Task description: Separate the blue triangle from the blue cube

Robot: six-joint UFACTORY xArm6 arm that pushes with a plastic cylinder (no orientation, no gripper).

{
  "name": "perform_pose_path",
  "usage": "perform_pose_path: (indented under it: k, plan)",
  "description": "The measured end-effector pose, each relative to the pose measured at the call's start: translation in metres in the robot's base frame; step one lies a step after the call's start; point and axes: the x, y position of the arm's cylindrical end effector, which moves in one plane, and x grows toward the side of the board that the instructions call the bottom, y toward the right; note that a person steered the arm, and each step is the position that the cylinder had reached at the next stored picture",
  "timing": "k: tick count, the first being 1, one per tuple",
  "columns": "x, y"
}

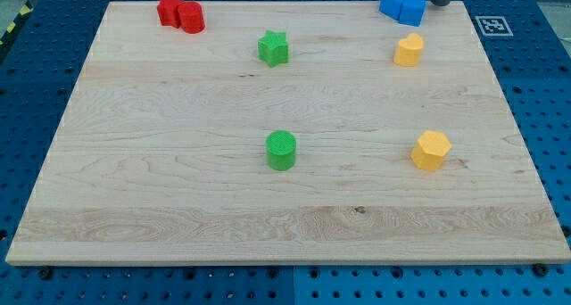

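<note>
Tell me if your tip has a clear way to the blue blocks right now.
Probably yes: my tip sits just to the view's right of the touching blue pair, with nothing between; the yellow block lies below, clear.

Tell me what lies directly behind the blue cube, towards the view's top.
The blue cube touches the blue triangle on its left. Behind it only the wooden board's edge shows. My tip stands just right of it; their contact is unclear.
</note>
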Motion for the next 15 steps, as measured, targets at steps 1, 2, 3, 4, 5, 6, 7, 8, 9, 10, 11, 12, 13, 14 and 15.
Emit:
perform_pose_path:
  k: [1, 2, 3, 4, 5, 6, 7, 8, 9, 10, 11, 12, 13, 14, 15]
  plan:
    - [0.000, -0.023]
    - [0.000, -0.072]
    - [0.001, -0.104]
    - [0.001, -0.121]
    - [0.001, -0.122]
    - [0.007, -0.122]
    - [0.016, -0.122]
    - [0.020, -0.127]
    - [0.020, -0.145]
    - [0.021, -0.157]
    - [0.032, -0.161]
    - [0.049, -0.174]
    - [0.069, -0.182]
    - [0.094, -0.182]
    - [0.117, -0.182]
